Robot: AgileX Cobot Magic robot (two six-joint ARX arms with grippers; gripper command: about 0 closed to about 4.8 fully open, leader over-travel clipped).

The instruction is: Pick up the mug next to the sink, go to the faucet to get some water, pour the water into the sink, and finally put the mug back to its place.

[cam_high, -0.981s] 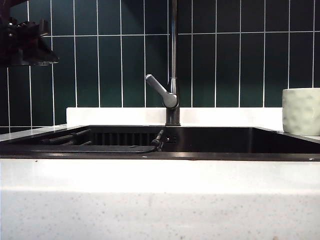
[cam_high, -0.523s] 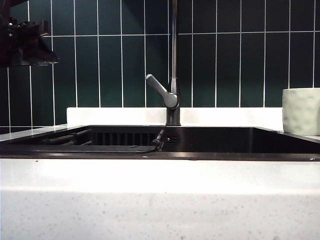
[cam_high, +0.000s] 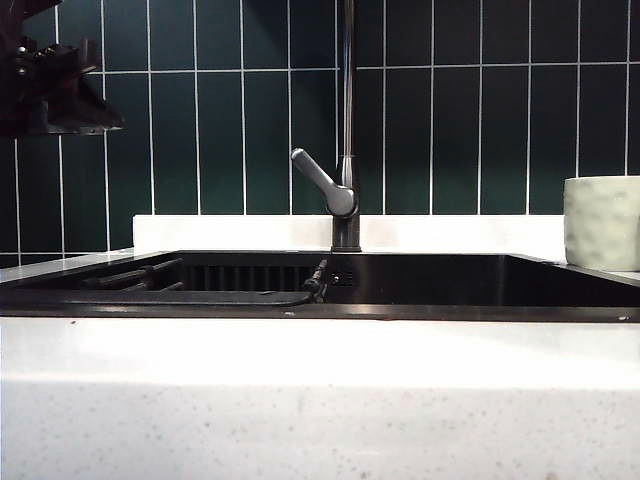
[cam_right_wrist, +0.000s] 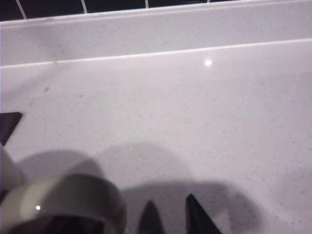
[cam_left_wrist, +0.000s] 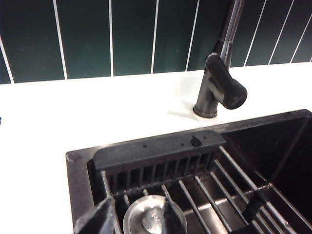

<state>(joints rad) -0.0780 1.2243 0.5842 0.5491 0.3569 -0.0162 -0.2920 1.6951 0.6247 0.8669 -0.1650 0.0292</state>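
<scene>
The rigid, likely breakable ceramic mug (cam_right_wrist: 58, 204) sits beside the sink (cam_high: 400, 312), best gripped across its rim; right gripper (cam_right_wrist: 170, 217) spread wide just beside it, left gripper (cam_left_wrist: 134, 219) hovers part-open, empty, over the basin

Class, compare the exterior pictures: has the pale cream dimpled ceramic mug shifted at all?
No. The pale cream dimpled ceramic mug keeps its spot beside the black sink's rim.

Ext. view sharp but dim; worktop (cam_high: 320, 400) front brightly lit. Right wrist view soft, mug (cam_right_wrist: 63, 204) blurred at lower left, dark shadows cast, small glare spot.
</scene>
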